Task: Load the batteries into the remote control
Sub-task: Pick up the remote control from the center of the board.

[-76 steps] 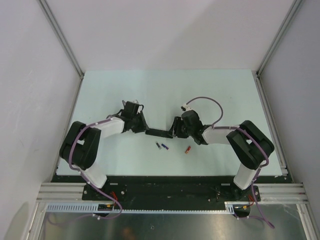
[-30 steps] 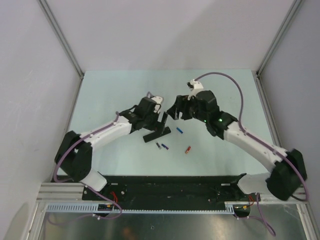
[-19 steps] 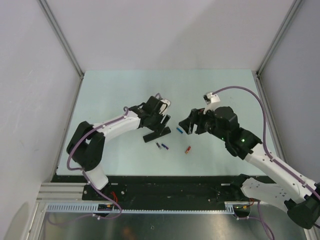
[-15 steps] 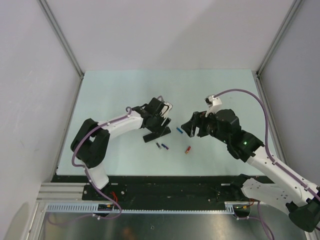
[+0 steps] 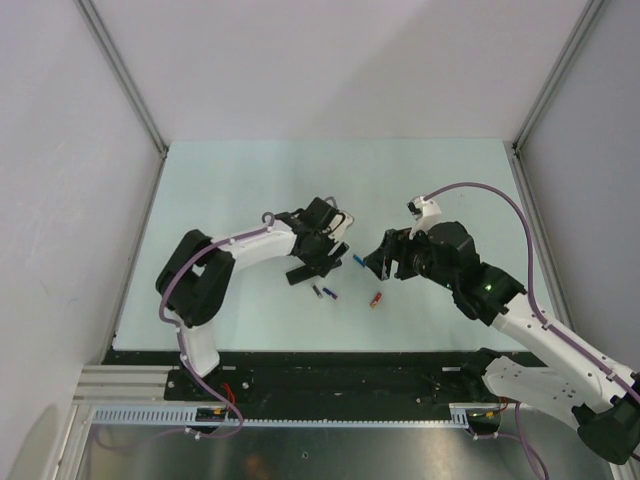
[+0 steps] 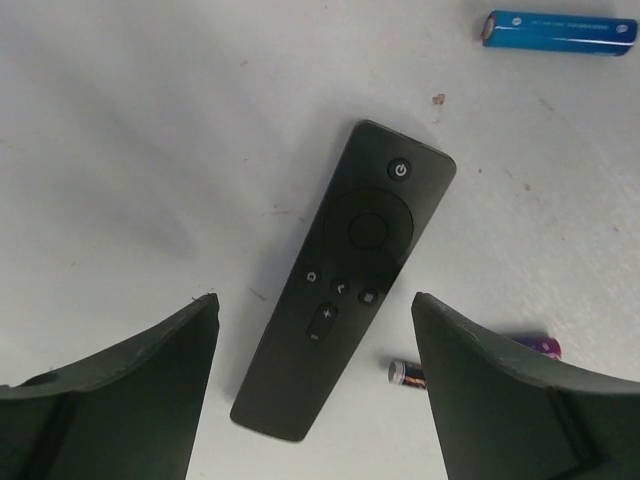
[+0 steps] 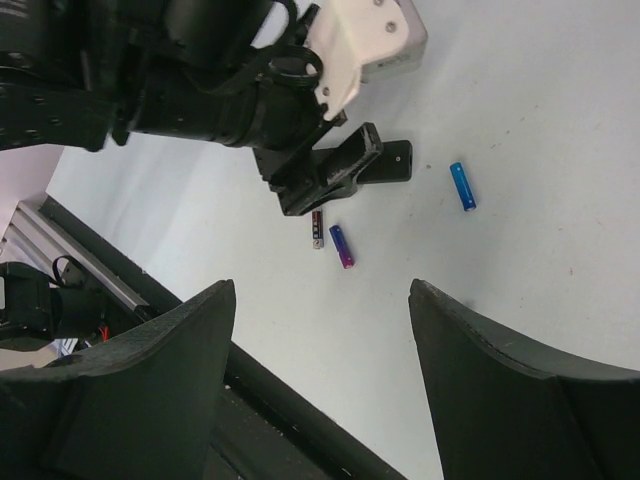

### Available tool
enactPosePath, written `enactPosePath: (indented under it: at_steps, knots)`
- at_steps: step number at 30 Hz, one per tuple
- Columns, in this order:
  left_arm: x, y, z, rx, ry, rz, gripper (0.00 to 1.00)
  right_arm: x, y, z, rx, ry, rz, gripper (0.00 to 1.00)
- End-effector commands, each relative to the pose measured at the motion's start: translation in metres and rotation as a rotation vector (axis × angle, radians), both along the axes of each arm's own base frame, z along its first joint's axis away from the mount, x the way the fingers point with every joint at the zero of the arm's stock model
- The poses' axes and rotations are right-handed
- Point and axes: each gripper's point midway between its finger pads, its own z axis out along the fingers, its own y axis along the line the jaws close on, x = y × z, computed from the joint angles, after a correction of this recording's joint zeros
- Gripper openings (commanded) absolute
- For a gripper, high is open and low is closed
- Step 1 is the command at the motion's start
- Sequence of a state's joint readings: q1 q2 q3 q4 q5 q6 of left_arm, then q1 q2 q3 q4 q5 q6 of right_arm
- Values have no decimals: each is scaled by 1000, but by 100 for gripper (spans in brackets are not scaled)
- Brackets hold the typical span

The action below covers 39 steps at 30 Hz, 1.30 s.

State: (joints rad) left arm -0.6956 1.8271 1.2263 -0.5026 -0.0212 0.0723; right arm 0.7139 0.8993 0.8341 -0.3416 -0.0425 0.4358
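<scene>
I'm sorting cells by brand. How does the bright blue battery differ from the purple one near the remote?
The bright blue battery is blue all along; the purple battery shades from blue to magenta. The bright blue battery lies alone past the end of the remote; the purple battery lies close beside a dark battery. Both lie loose on the table, outside the remote.
</scene>
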Motion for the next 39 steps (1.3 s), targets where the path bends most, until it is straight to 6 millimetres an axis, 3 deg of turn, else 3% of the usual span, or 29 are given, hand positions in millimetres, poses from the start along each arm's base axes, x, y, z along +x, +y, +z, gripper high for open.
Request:
enactPosePath:
  at_steps: [1,9,12,15,16,20,24,25,32,35,39]
  knots:
    - [8,-11,-6,6,-1,-75,81,-3,-1,7,13,-15,10,75]
    - [8,-2,-19,44,14,-49,76,-4,-5,7,8,-16,-7,75]
    - [6,-4,-18,10,39,-46,69,-4,-5,6,8,-14,-7,75]
    - [4,-2,-18,-12,58,-36,57,-4,-6,7,10,-16,-11,75]
    - [4,-2,-18,-18,61,-28,47,-3,-6,7,9,-15,-12,75]
    - [-1,-2,-19,-29,79,-20,36,-3,-6,8,15,-16,-15,75]
    - [3,-3,-14,-40,69,28,13,-3,-6,11,27,-15,-21,74]
    - [4,-4,-13,-46,73,56,0,-4,-7,10,29,-11,-26,74]
    - [15,-15,8,-160,89,220,0,0,-9,6,29,6,-59,74]
    - [23,-18,26,-205,52,273,0,4,-13,-1,18,9,-93,73]
    - [37,-21,76,-298,-58,313,0,8,-18,-2,8,4,-130,72]
